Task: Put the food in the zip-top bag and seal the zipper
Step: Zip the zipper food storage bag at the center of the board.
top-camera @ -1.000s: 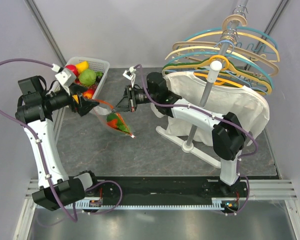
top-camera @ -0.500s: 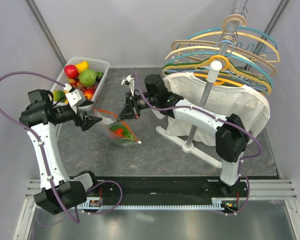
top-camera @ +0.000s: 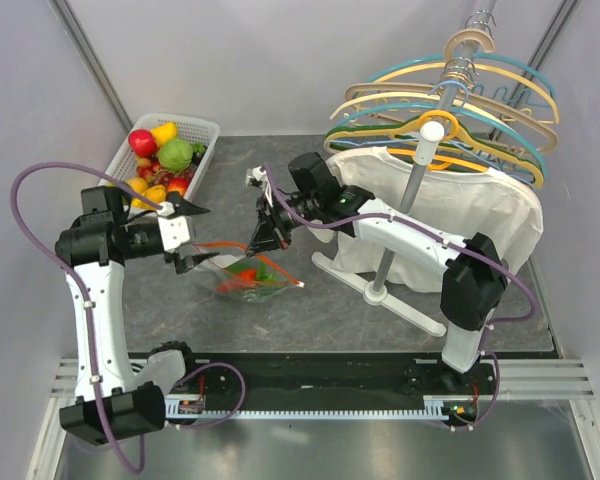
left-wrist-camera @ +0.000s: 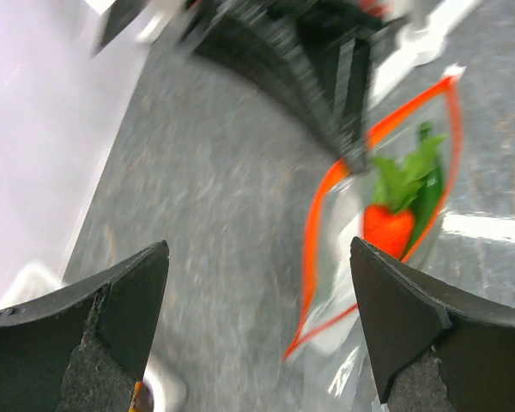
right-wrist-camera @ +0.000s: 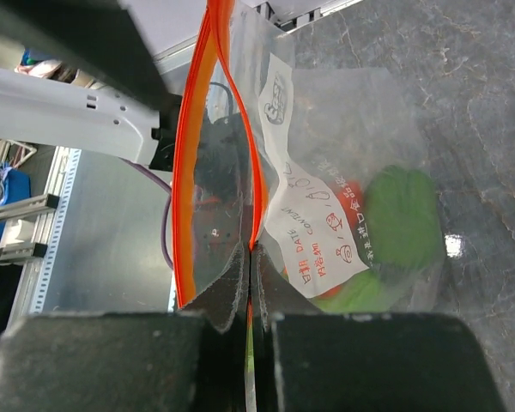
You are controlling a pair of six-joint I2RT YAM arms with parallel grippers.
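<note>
The zip-top bag [top-camera: 252, 278] hangs above the table, its mouth held up. Inside it lie a red-orange piece and a green piece of food [top-camera: 246, 274]. My right gripper [top-camera: 261, 240] is shut on the red-orange zipper [top-camera: 220, 246] near its middle. The right wrist view shows the jaws [right-wrist-camera: 251, 253] pinching the strip [right-wrist-camera: 189, 172], with the mouth open beyond and green food [right-wrist-camera: 401, 221] in the bag. My left gripper [top-camera: 188, 236] is open and empty, just left of the mouth. In its wrist view [left-wrist-camera: 259, 249] the zipper [left-wrist-camera: 313, 227] and the food [left-wrist-camera: 388, 227] lie ahead to the right.
A white lattice basket [top-camera: 206, 126] holding more toy fruit [top-camera: 174, 154] stands at the back left. A hanger rack [top-camera: 420, 170] with several coat hangers and a white cloth [top-camera: 460, 215] fills the right side; its base [top-camera: 378, 291] lies just right of the bag.
My left gripper has stayed open and moved nearer and a little to the right. The bag has come lower above the table, with the right gripper following it nearer.
</note>
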